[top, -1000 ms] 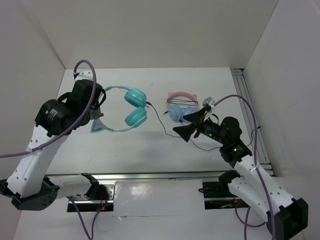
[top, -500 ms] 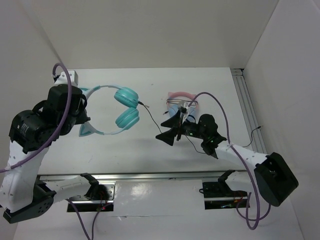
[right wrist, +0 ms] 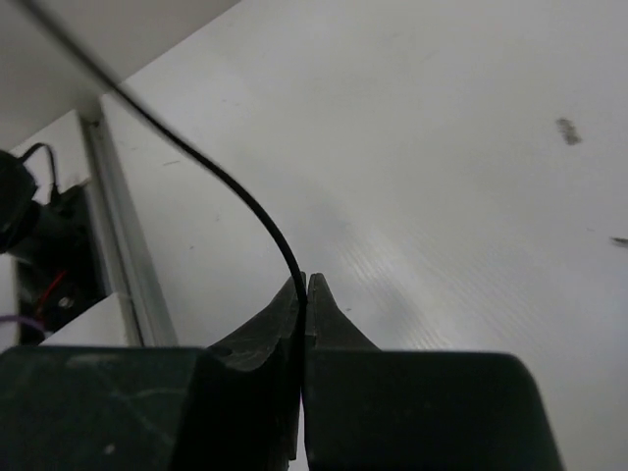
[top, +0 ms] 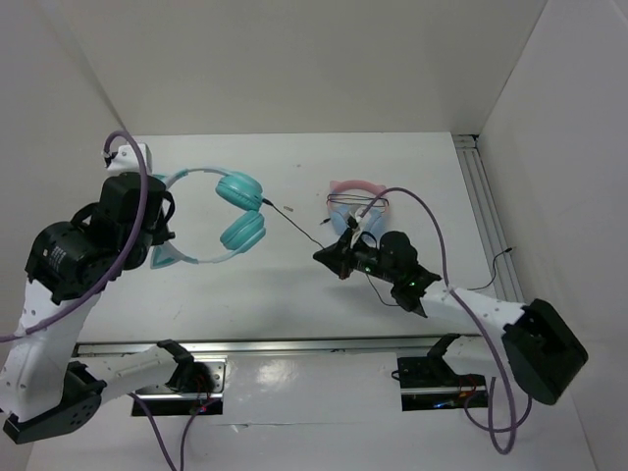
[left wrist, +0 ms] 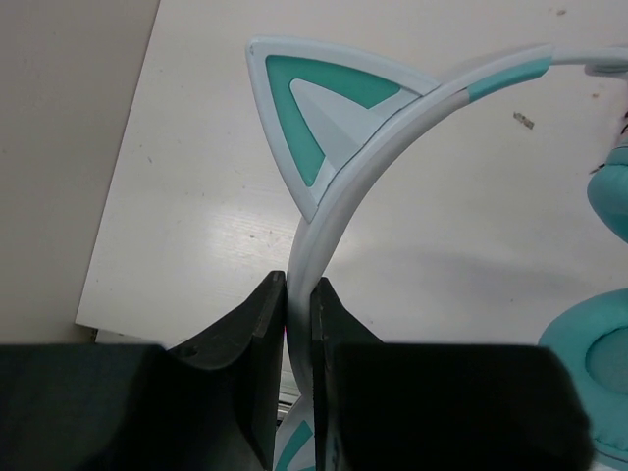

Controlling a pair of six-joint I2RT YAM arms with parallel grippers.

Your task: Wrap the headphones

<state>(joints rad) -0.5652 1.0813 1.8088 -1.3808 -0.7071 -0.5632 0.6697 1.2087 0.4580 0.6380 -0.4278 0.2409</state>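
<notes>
The teal headphones hang lifted above the table at the left, with one cat ear showing below my left gripper. In the left wrist view that gripper is shut on the white-and-teal headband, just below a cat ear. The thin black cable runs from the cups down and right to my right gripper. The right wrist view shows that gripper shut on the cable, which arcs up and left from its tips.
A second pair with a pink headband and light-blue cups lies on the table behind the right arm. A metal rail lines the right edge, another rail the front. White walls enclose the left, back and right.
My right gripper has swung left to the cable and shut on it. The left arm has carried the headphones to the left and is still moving them.
</notes>
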